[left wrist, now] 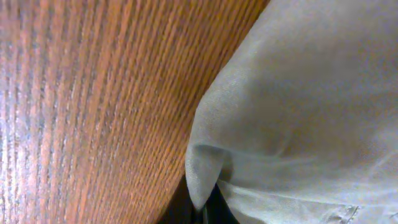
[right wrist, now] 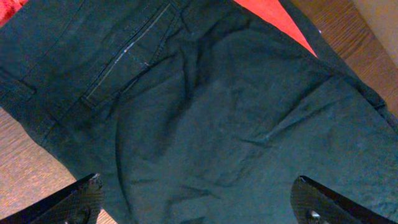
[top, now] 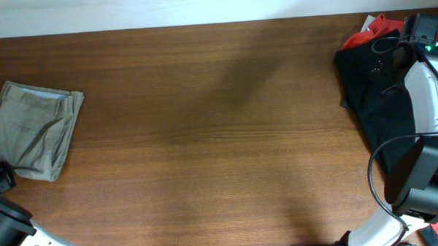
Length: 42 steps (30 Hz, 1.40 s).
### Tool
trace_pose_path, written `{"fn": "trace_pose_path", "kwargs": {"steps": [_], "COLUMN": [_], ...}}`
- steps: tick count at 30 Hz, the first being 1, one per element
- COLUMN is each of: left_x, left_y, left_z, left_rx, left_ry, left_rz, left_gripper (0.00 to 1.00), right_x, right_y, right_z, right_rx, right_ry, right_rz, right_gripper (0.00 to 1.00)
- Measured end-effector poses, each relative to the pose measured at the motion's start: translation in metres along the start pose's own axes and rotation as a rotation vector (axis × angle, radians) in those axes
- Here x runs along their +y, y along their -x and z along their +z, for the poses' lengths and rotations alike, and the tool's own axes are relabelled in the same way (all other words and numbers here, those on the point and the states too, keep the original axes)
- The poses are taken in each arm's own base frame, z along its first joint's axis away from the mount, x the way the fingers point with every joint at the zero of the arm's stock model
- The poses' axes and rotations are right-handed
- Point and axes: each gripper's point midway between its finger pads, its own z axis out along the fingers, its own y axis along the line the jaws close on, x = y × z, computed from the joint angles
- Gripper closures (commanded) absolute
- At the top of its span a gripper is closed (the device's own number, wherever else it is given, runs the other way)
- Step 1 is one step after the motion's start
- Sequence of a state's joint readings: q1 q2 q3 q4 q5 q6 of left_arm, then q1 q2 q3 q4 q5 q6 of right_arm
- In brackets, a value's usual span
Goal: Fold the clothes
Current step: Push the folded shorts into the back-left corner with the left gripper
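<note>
khaki shorts (left wrist: 298, 93) folded — black trousers (right wrist: 211, 124) rumpled

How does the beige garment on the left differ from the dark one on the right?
The beige garment is light tan; the dark garment is near black. The beige one is folded compactly; the dark one lies spread and rumpled. No other cloth lies by the beige one; a red cloth peeks out beside the dark one. Both rest on the wooden table.
</note>
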<state>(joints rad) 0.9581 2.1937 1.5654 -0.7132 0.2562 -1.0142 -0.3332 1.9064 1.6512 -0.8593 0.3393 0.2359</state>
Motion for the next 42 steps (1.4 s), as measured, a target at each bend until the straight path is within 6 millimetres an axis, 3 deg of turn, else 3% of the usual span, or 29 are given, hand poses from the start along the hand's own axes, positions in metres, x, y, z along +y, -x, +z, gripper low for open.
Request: {"fn": "trace_pose_path", "kwargs": {"steps": [2, 4, 7, 10, 12, 18, 24, 29, 38, 41, 42], "left_x": [-0.006, -0.028, -0.077, -0.112, -0.124, -0.152, -0.16, -0.164, -0.174, -0.176, -0.178], "left_y": [0.0, -0.005, -0.041, -0.083, -0.097, -0.11, -0.107, -0.09, -0.096, -0.102, -0.104], "left_z": [0.001, 0.01, 0.032, 0.047, 0.05, 0.058, 0.058, 0.058, 0.062, 0.062, 0.062], "left_rx": [-0.032, -0.098, -0.128, -0.121, -0.125, -0.175, -0.274, -0.403, -0.472, -0.47, -0.467], "left_ry": [-0.002, -0.039, -0.126, -0.216, -0.254, -0.366, -0.369, -0.339, -0.354, -0.364, -0.37], "left_rz": [0.022, 0.076, 0.133, 0.188, 0.21, 0.351, 0.54, 0.673, 0.712, 0.724, 0.73], "left_gripper": [0.99, 0.99, 0.99, 0.99, 0.98, 0.99, 0.98, 0.92, 0.91, 0.74, 0.57], "right_x": [0.0, 0.0, 0.0, 0.0, 0.0, 0.0, 0.0, 0.0, 0.0, 0.0, 0.0], "right_y": [0.0, 0.0, 0.0, 0.0, 0.0, 0.0, 0.0, 0.0, 0.0, 0.0, 0.0], "right_z": [0.0, 0.0, 0.0, 0.0, 0.0, 0.0, 0.0, 0.0, 0.0, 0.0, 0.0], "right_rx": [0.0, 0.0, -0.001, 0.0, 0.0, 0.0, 0.0, 0.0, 0.0, 0.0, 0.0], "right_ry": [0.0, 0.0, 0.0, 0.0, 0.0, 0.0, 0.0, 0.0, 0.0, 0.0, 0.0], "right_rz": [0.0, 0.0, 0.0, 0.0, 0.0, 0.0, 0.0, 0.0, 0.0, 0.0, -0.001], "right_gripper": [0.01, 0.01, 0.01, 0.01, 0.01, 0.01, 0.01, 0.01, 0.01, 0.01, 0.01]}}
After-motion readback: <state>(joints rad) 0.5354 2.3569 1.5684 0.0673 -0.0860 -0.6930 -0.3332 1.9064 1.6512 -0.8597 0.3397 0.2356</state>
